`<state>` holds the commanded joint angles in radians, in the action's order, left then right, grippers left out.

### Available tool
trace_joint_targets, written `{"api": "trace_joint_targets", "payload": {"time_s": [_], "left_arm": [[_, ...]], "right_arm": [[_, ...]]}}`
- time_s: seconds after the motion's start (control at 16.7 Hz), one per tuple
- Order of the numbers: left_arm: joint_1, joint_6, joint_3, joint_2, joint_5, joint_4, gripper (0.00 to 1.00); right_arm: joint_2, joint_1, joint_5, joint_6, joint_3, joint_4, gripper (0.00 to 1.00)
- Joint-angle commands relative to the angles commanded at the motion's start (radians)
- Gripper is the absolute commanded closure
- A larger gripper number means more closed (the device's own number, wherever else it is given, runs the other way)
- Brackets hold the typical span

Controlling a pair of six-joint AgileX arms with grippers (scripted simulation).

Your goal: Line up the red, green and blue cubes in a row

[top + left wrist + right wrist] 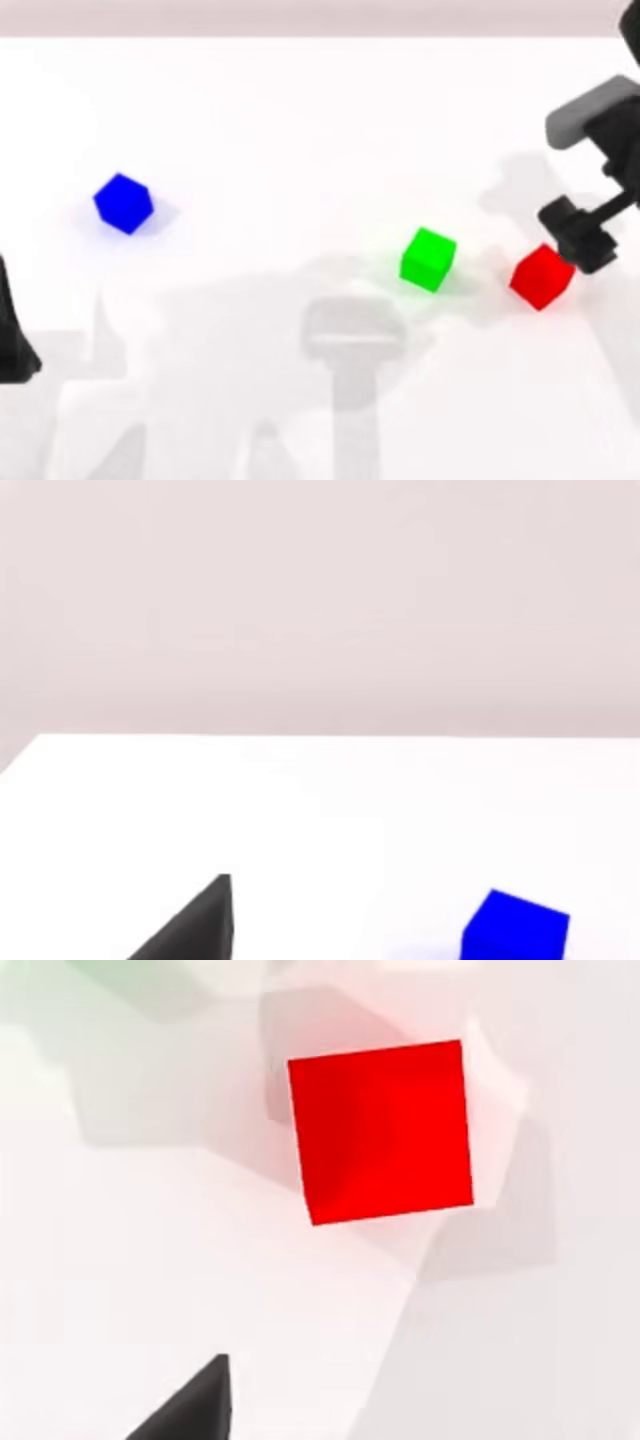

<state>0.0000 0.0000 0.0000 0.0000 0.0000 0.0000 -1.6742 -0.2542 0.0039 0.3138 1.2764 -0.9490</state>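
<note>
Right hand (578, 245) poised beside red cube (541, 276); finger spread not discernible. Risk: cube nudged toward green cube (428, 258) if descent misaligned.

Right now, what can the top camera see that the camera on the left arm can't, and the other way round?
Only the top view shows the green cube, the red cube and the right gripper just beside the red one at the table's right. Only the left wrist view shows the pale wall behind the table. Both show the blue cube sitting alone on the white table, far from the other two.
</note>
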Motion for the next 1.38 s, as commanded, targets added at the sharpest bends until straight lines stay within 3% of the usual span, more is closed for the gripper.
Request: {"api": "trace_joint_targets", "payload": {"time_s": [0.36,0.78,1.38], "left_arm": [[0.000,0.000,0.000,0.000,0.000,0.000,0.00],[0.000,0.000,0.000,0.000,0.000,0.000,0.00],[0.000,0.000,0.000,0.000,0.000,0.000,0.00]], "right_arm": [[-0.304,-0.046,-0.002,0.056,0.256,-0.162,0.00],[-0.328,-0.045,-0.002,0.061,0.276,-0.171,0.00],[-0.451,-0.052,-0.002,0.058,0.089,0.138,0.00]]}}
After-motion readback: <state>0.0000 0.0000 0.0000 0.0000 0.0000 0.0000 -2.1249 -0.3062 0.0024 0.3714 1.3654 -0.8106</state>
